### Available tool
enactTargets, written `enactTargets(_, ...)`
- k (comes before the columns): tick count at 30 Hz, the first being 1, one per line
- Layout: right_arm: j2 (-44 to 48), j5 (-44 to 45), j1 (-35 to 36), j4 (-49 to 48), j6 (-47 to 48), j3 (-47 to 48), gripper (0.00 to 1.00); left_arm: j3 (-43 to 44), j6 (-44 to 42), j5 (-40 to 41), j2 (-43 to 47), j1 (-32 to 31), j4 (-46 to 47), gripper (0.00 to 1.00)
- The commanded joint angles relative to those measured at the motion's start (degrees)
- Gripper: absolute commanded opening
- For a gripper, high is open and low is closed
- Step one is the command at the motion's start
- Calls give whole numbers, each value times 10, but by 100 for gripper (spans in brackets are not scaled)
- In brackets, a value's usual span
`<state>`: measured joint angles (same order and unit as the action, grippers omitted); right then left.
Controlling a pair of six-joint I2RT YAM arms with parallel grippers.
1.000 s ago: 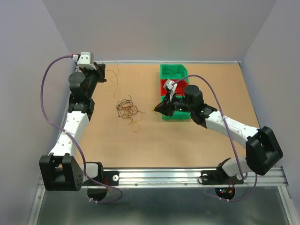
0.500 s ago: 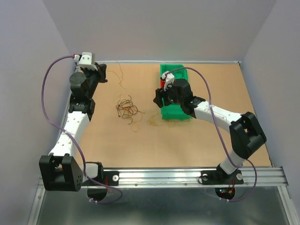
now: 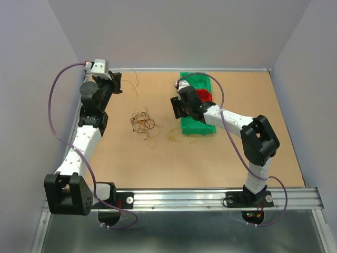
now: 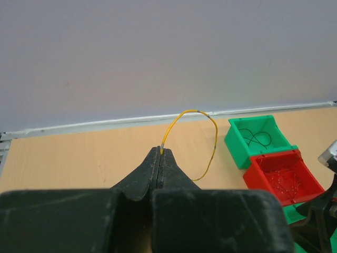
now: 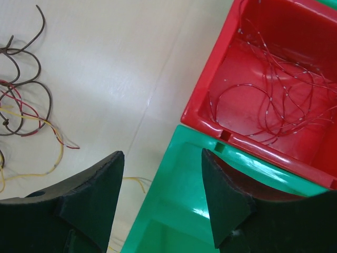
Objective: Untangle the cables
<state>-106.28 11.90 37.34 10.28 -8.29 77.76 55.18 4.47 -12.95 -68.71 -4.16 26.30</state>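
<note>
You are pinching one yellow cable [image 4: 192, 110] in the closed left tool [image 4: 160, 153], right tool [image 5: 160, 176] hanging open over the near green bin, tangle [image 3: 142, 122] lying mid-way across the surface [image 3: 237, 158]; next, likely, carrying that strand to a bin.

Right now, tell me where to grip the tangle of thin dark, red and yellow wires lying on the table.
Probably the yellow loop trailing from the tangle at its near right edge, with the fingers coming straight down: it lies flat and apart from the dense knot.
</note>
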Motion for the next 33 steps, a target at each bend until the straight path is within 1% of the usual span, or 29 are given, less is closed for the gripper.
enactTargets(1,-30,37,13,63,-8,62,65,-3,-10,-1,17,-6,36,0)
enactTargets(4,-57,35,17,94,0,74,60,-2,-12,-1,16,-6,36,0)
enactTargets(6,-64,36,19,102,8,72,53,-2,-12,-1,15,-8,35,0)
enactTargets(7,-60,37,19,102,9,62,43,-2,-13,-2,15,-8,36,0)
enactTargets(9,-50,40,19,101,8,52,30,-2,-13,-1,15,-9,36,0)
enactTargets(11,-27,41,19,87,12,27,14,-3,-13,-1,14,-10,36,0)
enactTargets(12,-19,40,19,79,15,14,12,-3,-14,-1,14,-10,36,0)
enactTargets(13,-3,41,19,59,18,-7,6,-4,-13,-1,16,-11,36,0)
enactTargets(15,12,36,19,34,31,-30,1,-5,-14,-1,16,-10,36,0)
enactTargets(17,29,32,19,21,44,-47,1,-4,-14,0,16,-12,36,0)
enactTargets(20,61,36,19,-25,78,-108,0,-4,-16,0,14,-11,35,0)
enactTargets(21,71,41,19,-44,103,-128,1,-4,-16,0,14,-13,36,0)
enactTargets(23,112,58,19,-124,135,-167,1,-3,-16,0,13,-13,36,0)
enactTargets(24,127,60,19,-155,146,-215,1,-3,-15,-1,12,-13,36,0)
enactTargets(25,144,61,19,-186,155,-237,1,-3,-16,0,12,-13,35,0)
enactTargets(26,159,60,19,-243,162,-261,1,-3,-16,0,11,-14,36,0)
enactTargets(27,173,51,19,-270,171,-279,1,-3,-16,1,12,-14,35,0)
enactTargets(28,199,44,19,-321,174,-316,1,-3,-17,2,11,-14,36,0)
enactTargets(30,216,23,19,-353,182,-336,1,-3,-17,3,12,-15,35,0)
enactTargets(33,226,21,21,-395,198,-364,1,-3,-17,4,11,-15,35,0)
